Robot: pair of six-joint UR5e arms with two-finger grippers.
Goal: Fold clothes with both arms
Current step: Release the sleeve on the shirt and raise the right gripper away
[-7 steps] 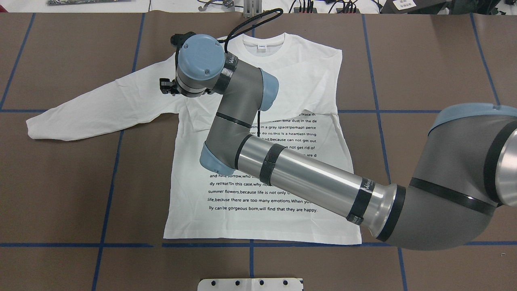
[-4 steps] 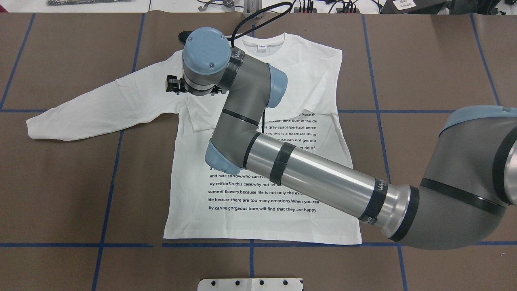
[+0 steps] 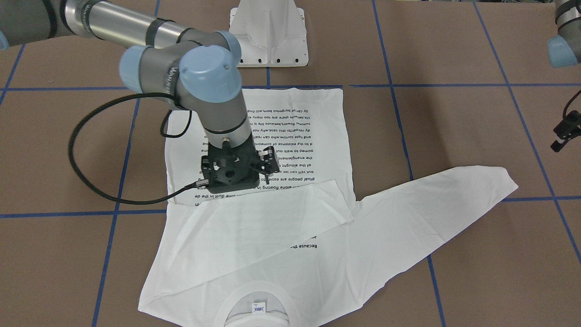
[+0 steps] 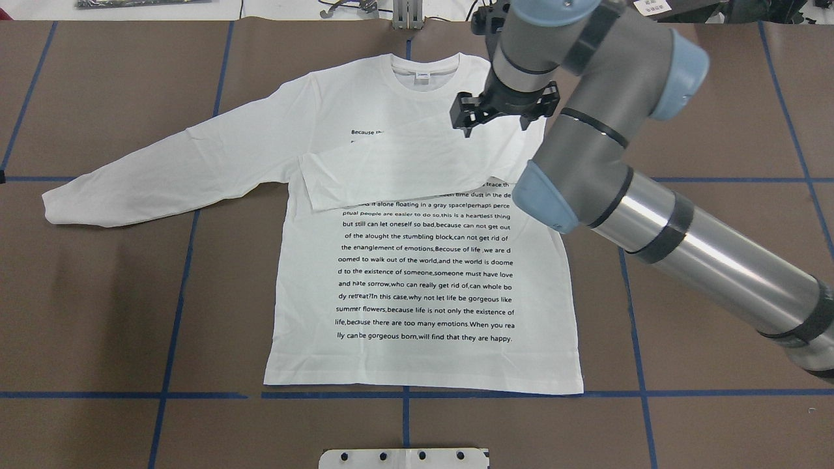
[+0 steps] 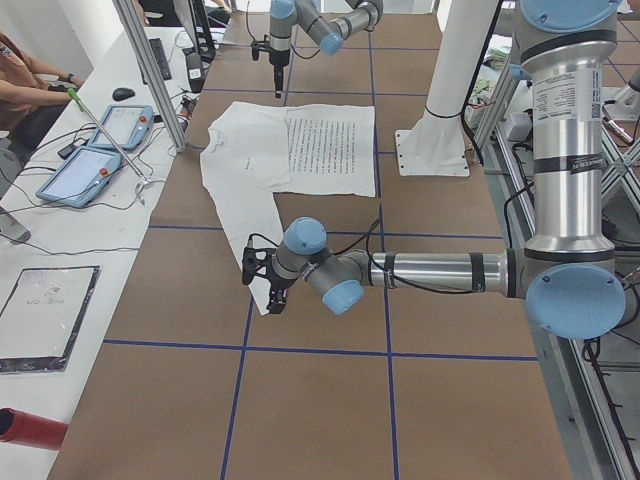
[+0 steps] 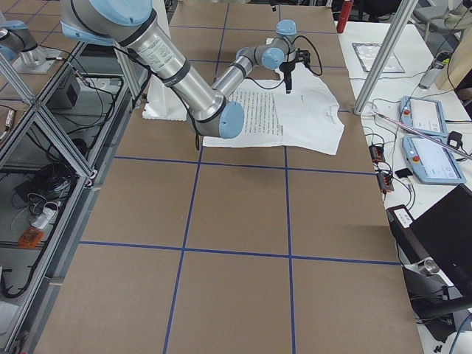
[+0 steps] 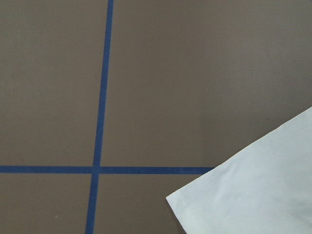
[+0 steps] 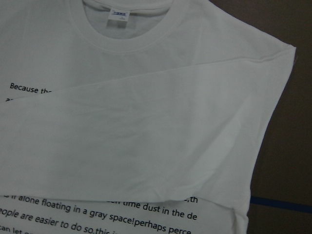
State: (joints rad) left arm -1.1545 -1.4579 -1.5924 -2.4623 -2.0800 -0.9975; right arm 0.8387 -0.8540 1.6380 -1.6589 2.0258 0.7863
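Note:
The white long-sleeved T-shirt [image 4: 417, 286] lies flat on the brown table, text side up, collar and neck label [image 4: 422, 75] at the far side. One sleeve [image 4: 404, 172] is folded across the chest; the other sleeve [image 4: 163, 169] lies stretched out to the left. My right gripper [image 4: 496, 124] hovers over the shirt's left shoulder, looks open and holds nothing; it also shows in the front view [image 3: 238, 172]. The right wrist view shows the collar and folded sleeve [image 8: 146, 131]. My left gripper [image 5: 268, 295] hangs by the stretched sleeve's cuff [image 7: 258, 195]; I cannot tell its state.
The white pedestal base [image 3: 270, 41] stands at the robot's side of the table. Blue tape lines [image 4: 176, 293] cross the brown table cover. A side bench with tablets [image 5: 100, 140] and a seated operator runs along the far side.
My right arm has swung from over the shirt's right shoulder to over its left shoulder and uncovered the chest. The shirt and its folded sleeve have not moved.

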